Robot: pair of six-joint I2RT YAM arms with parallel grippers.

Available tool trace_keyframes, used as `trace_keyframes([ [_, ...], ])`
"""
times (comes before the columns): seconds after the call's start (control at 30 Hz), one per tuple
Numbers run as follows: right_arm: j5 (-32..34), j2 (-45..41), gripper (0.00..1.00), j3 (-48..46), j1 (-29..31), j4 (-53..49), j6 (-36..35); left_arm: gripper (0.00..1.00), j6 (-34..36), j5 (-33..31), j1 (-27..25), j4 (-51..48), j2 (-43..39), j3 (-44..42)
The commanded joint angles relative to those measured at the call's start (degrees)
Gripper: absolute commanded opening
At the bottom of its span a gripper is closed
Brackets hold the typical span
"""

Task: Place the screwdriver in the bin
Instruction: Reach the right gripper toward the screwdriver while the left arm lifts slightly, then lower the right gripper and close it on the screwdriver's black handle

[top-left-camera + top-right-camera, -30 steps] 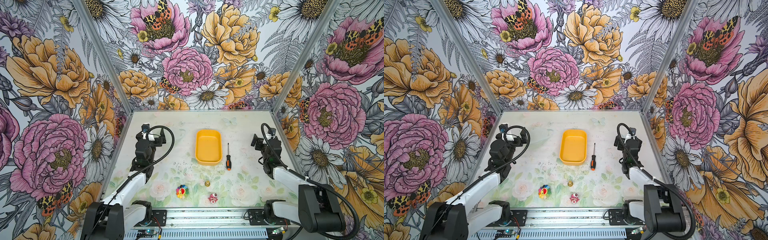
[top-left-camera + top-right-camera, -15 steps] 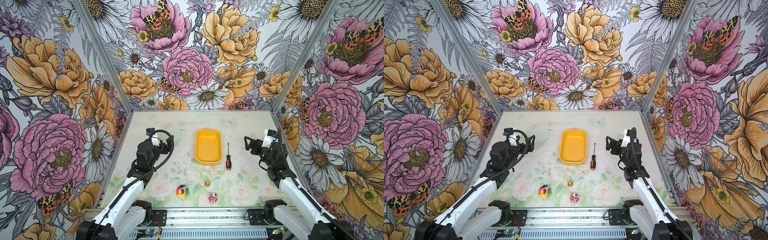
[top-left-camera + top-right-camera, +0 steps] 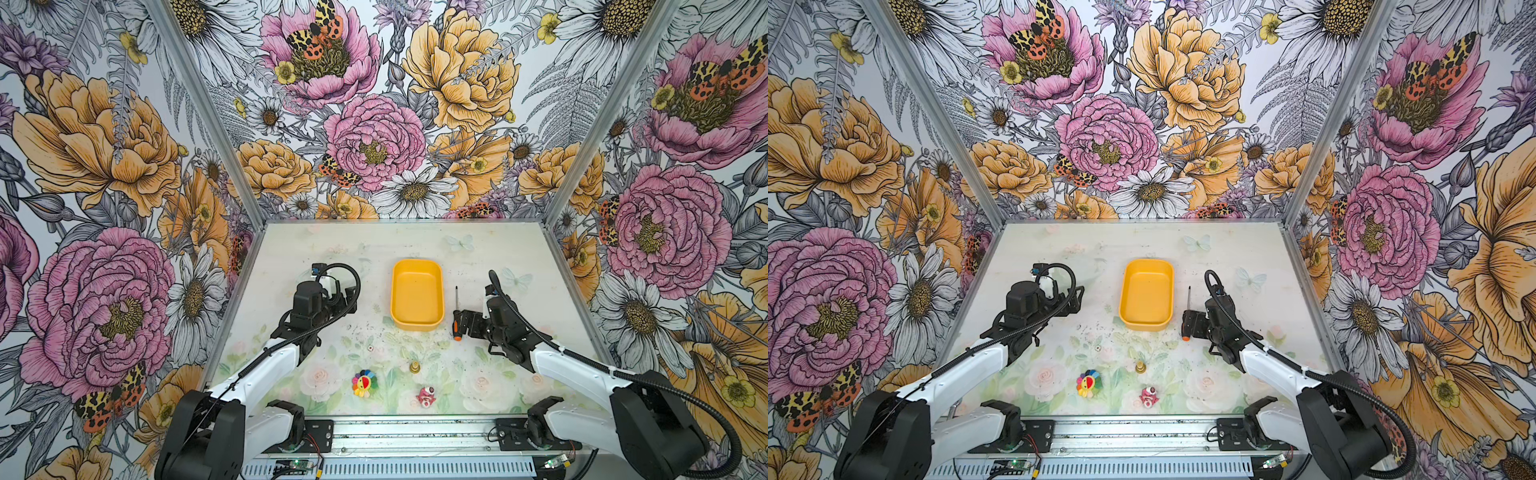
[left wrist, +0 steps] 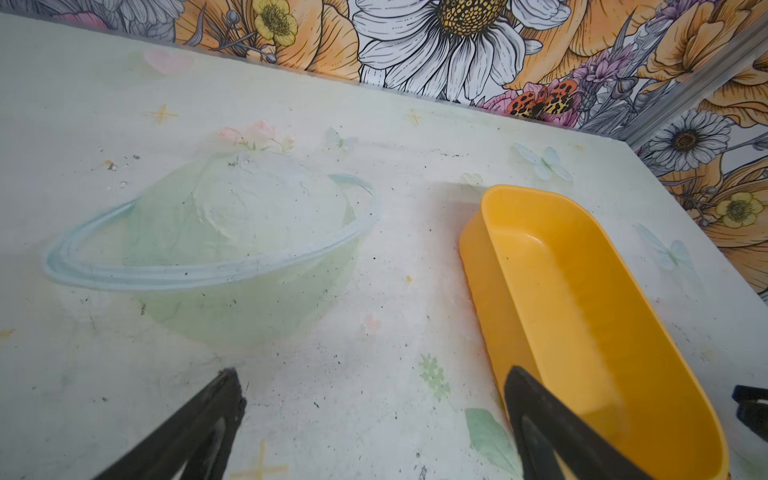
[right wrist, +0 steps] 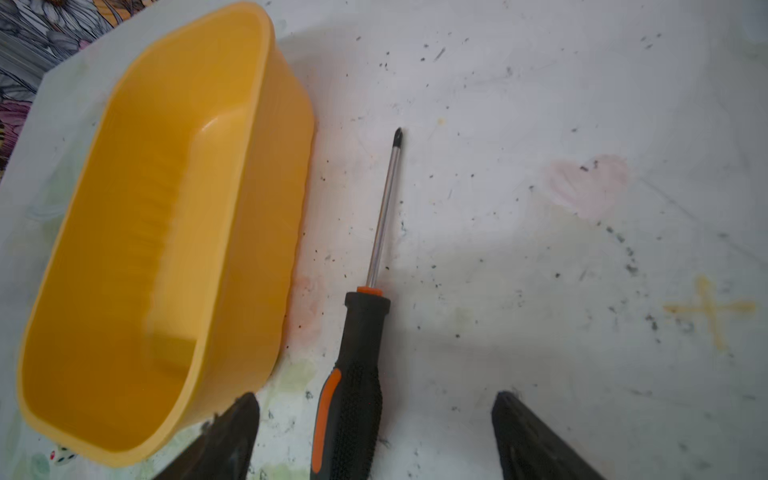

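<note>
right tool stands wide astride the screwdriver handle (not touching it) beside the yellow bin; left tool spread, empty.

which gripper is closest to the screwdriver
The right gripper: its open jaws flank the screwdriver handle. The left gripper is on the other side of the bin.

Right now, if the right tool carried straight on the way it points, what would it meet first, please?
Most likely the screwdriver: its black handle lies on the table between the right tool's open fingers. The remaining gap is hard to judge.
</note>
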Motion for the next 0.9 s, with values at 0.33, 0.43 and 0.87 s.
trace_keyframes([
  [0.33,11.39,10.50,0.82,6.38,6.73,-0.81,1.10,0.99,-3.05,1.08,-0.27,-0.34,1.98,-0.23],
  [0.43,11.77,12.28,0.73,7.02,7.09,-0.83,1.07,0.99,-3.19,1.54,-0.24,-0.33,2.43,-0.05],
  [0.87,11.56,14.46,0.47,6.65,8.14,-0.79,0.80,0.99,-3.68,2.79,-0.45,-0.45,3.74,-0.12],
])
